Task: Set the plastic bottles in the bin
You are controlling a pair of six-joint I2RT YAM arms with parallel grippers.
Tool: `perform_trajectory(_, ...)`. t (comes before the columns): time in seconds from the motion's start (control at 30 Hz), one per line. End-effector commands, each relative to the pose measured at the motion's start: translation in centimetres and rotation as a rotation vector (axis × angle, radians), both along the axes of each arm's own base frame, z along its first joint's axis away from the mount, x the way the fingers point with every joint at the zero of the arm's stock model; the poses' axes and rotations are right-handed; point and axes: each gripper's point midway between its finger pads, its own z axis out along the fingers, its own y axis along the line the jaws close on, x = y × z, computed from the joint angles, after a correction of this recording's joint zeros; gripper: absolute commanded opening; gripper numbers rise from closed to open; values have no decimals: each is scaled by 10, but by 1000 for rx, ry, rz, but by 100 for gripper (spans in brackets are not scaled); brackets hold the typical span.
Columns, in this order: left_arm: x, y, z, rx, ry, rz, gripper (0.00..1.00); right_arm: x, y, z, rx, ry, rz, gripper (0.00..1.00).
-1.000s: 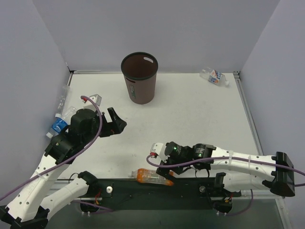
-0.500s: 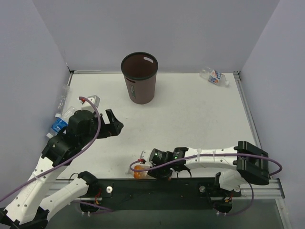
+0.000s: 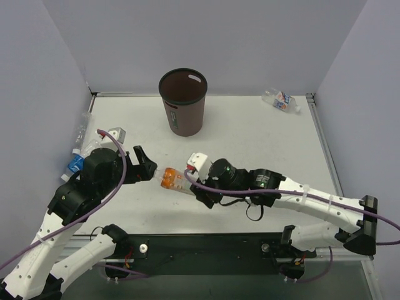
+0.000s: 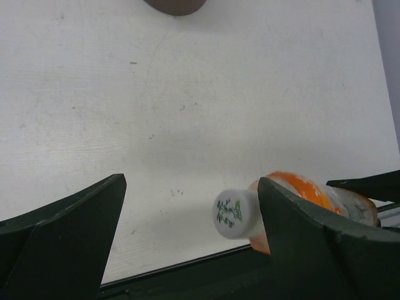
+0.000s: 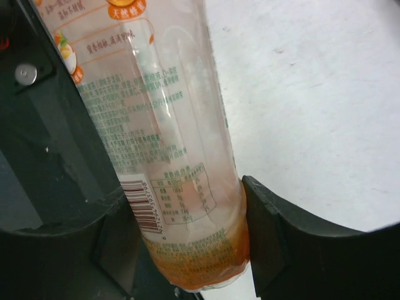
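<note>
My right gripper (image 3: 195, 188) is shut on the base end of the orange-tinted plastic bottle (image 3: 172, 179), holding it above the table at centre left. In the right wrist view the bottle (image 5: 169, 156) fills the gap between both fingers (image 5: 275, 231). Its white cap (image 4: 234, 213) points at my left gripper (image 3: 148, 165), which stands wide open; the cap shows just beside that gripper's right finger (image 4: 319, 244). The dark brown bin (image 3: 182, 103) stands upright at the back. A blue-labelled bottle (image 3: 75, 164) lies at the left wall, partly behind my left arm. A red-white-blue labelled bottle (image 3: 279, 100) lies at the back right corner.
Grey walls close in the table (image 3: 262, 150) on the left, back and right. A black rail (image 3: 206, 247) with the arm bases runs along the near edge. The bin's bottom (image 4: 175, 5) shows at the top of the left wrist view.
My right gripper shut on the orange bottle at the near edge and carried it up and away to the centre left. My left gripper shifted slightly to the left, still open.
</note>
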Motion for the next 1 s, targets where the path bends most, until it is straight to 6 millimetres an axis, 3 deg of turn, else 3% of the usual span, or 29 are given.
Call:
perform_trajectory(0.0, 2, 7, 24, -12, -71, 22, 97, 53, -23, 45, 74, -73, -151, 41)
perform_trajectory(0.07, 2, 9, 27, -6, -80, 25, 97, 73, -16, 62, 154, -66, -180, 41)
perform_trajectory(0.1, 2, 10, 28, -2, -86, 30, 97, 98, -21, 80, 205, -78, -239, 40)
perform_trajectory(0.13, 2, 12, 29, 7, -91, 30, 97, 106, -13, 94, 272, -61, -233, 39)
perform_trajectory(0.17, 3, 13, 31, 12, -95, 32, 97, 120, -8, 93, 282, -42, -255, 38)
perform_trajectory(0.2, 2, 15, 31, 23, -94, 40, 97, 135, -3, 119, 342, -63, -269, 37)
perform_trajectory(0.23, 3, 17, 34, 28, -101, 42, 97, 152, -4, 130, 379, -61, -288, 36)
perform_trajectory(0.27, 3, 18, 36, 32, -104, 47, 98, 167, 3, 122, 366, -45, -299, 35)
perform_trajectory(0.3, 2, 20, 36, 42, -99, 52, 97, 178, 6, 131, 382, -55, -304, 35)
perform_trajectory(0.33, 2, 21, 40, 42, -110, 53, 97, 192, 8, 155, 428, -88, -310, 35)
perform_trajectory(0.4, 0, 22, 41, 40, -111, 53, 97, 219, 19, 155, 440, -82, -326, 35)
perform_trajectory(0.43, 0, 22, 41, 41, -110, 53, 97, 237, 18, 185, 507, -125, -339, 35)
perform_trajectory(0.47, -1, 22, 39, 39, -107, 53, 97, 252, 29, 177, 523, -83, -345, 35)
perform_trajectory(0.5, -2, 21, 39, 32, -109, 48, 97, 265, 31, 181, 548, -79, -353, 35)
perform_trajectory(0.53, -2, 22, 39, 31, -105, 49, 97, 276, 33, 214, 616, -122, -350, 35)
perform_trajectory(0.57, -3, 23, 40, 27, -107, 53, 97, 298, 39, 197, 609, -87, -380, 35)
perform_trajectory(0.6, -4, 23, 40, 24, -103, 57, 97, 308, 41, 205, 629, -101, -381, 35)
perform_trajectory(0.63, -5, 24, 41, 24, -103, 58, 97, 325, 48, 190, 618, -84, -393, 36)
perform_trajectory(0.67, -6, 25, 42, 22, -104, 61, 97, 334, 47, 215, 665, -128, -391, 36)
perform_trajectory(0.7, -7, 26, 42, 18, -102, 69, 97, 342, 49, 217, 675, -137, -394, 36)
perform_trajectory(0.73, -8, 27, 41, 19, -98, 71, 98, 354, 53, 205, 671, -128, -401, 35)
perform_trajectory(0.77, -8, 28, 41, 19, -96, 73, 97, 360, 52, 217, 699, -152, -400, 36)
perform_trajectory(0.97, -7, 38, 39, 58, -93, 116, 97, 392, 50, 201, 749, -171, -441, 54)
